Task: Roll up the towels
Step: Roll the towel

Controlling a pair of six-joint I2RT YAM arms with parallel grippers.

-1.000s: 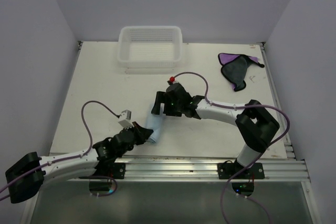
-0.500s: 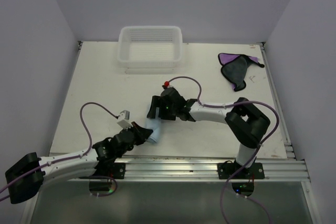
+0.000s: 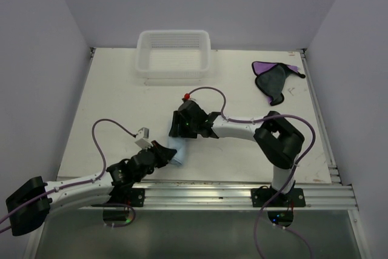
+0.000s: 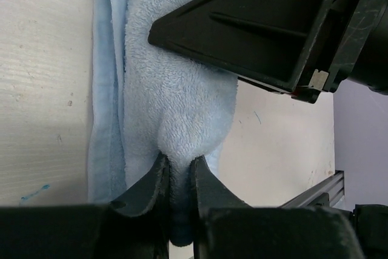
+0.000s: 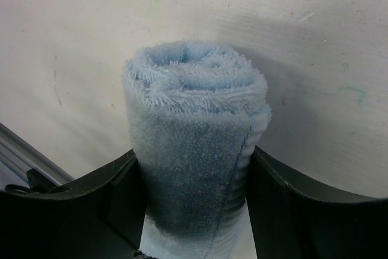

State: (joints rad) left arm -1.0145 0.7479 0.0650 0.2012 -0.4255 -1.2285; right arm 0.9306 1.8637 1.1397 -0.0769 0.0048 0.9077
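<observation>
The light blue towel (image 3: 177,151) lies near the table's front middle, partly rolled. My left gripper (image 3: 163,152) is shut on a pinched fold at its near end; the left wrist view shows that fold (image 4: 179,144) squeezed between my fingers (image 4: 151,183). My right gripper (image 3: 179,130) sits over the far end. In the right wrist view the roll (image 5: 195,144) stands between its fingers (image 5: 118,201), which touch both sides. The purple towel with a dark grey side (image 3: 274,79) lies crumpled at the far right, away from both grippers.
A white slatted basket (image 3: 173,74) stands at the back middle. The right gripper's black body (image 4: 273,28) hangs close over the towel in the left wrist view. An aluminium rail (image 3: 242,195) runs along the table's near edge.
My right gripper has moved left and a little nearer along the blue towel, its elbow folding in. Less flat towel shows between the grippers. The left gripper has held still.
</observation>
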